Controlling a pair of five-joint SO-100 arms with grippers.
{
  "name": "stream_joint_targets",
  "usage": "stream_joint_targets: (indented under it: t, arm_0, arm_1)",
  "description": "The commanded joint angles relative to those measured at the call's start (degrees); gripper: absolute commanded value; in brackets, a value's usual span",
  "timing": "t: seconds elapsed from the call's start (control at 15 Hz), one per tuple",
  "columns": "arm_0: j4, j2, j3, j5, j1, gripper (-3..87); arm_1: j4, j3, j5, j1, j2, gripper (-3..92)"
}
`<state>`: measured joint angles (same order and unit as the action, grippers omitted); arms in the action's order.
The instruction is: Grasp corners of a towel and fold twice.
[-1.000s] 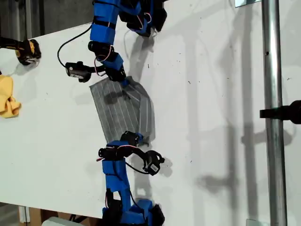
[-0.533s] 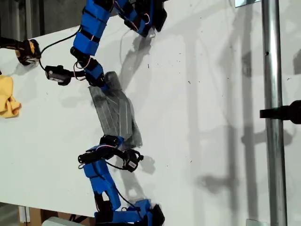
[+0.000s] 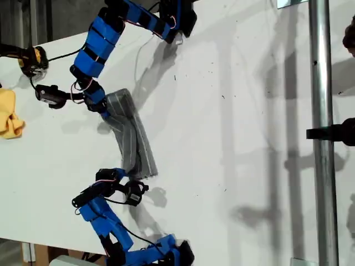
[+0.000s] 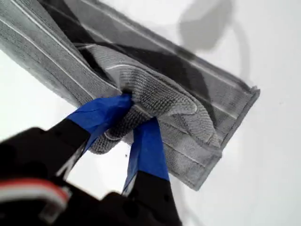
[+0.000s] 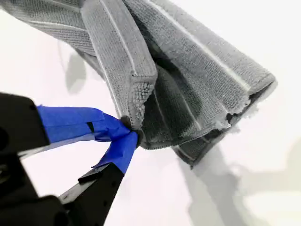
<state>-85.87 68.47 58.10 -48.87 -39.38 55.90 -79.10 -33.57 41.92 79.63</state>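
The towel [image 3: 133, 141], grey with thin pale stripes, lies as a narrow folded strip on the white table [image 3: 233, 166]. An arm from the exterior view's top holds its upper end with a blue gripper [image 3: 104, 108]. Another arm from the bottom holds the lower end with its gripper [image 3: 123, 176]. Which arm is first or second cannot be told. My first gripper [image 4: 137, 115] is shut on a bunched fold of the towel [image 4: 155, 94], near a corner [image 4: 254, 92]. My second gripper [image 5: 129, 134] is shut on a folded edge of the towel [image 5: 197, 61], whose frayed corners [image 5: 240, 106] hang free.
A yellow cloth [image 3: 10, 119] and a yellow-and-black object [image 3: 33, 60] lie near the exterior view's left edge. A metal pole [image 3: 321, 133] with a black clamp [image 3: 335, 132] runs down the exterior view's right.
Both grippers have swung toward the exterior view's left, pulling the towel's edge over. The towel has narrowed from a broad sheet into a slim folded strip.
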Motion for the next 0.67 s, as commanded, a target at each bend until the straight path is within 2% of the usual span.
stream_joint_targets:
  t: [0.0, 0.2, 0.33, 0.6]
  arm_0:
    - [0.53, 4.48, -3.52, 1.67, -3.69, -2.0]
    - [1.32, 7.82, -4.13, 2.55, -6.94, -2.0]
    - [1.14, 7.91, -3.43, 2.81, -7.03, -2.0]
    - [2.9, 3.69, 0.62, -0.97, -2.55, -2.0]
  arm_1:
    - [-4.57, 4.75, 0.62, 2.11, 0.97, -0.1]
    - [-8.44, 6.42, 0.35, 3.78, 1.14, -0.1]
    - [-8.0, 7.38, 0.62, 4.39, 0.7, -0.2]
    - [0.62, 6.68, 0.62, 4.83, -3.96, -0.2]
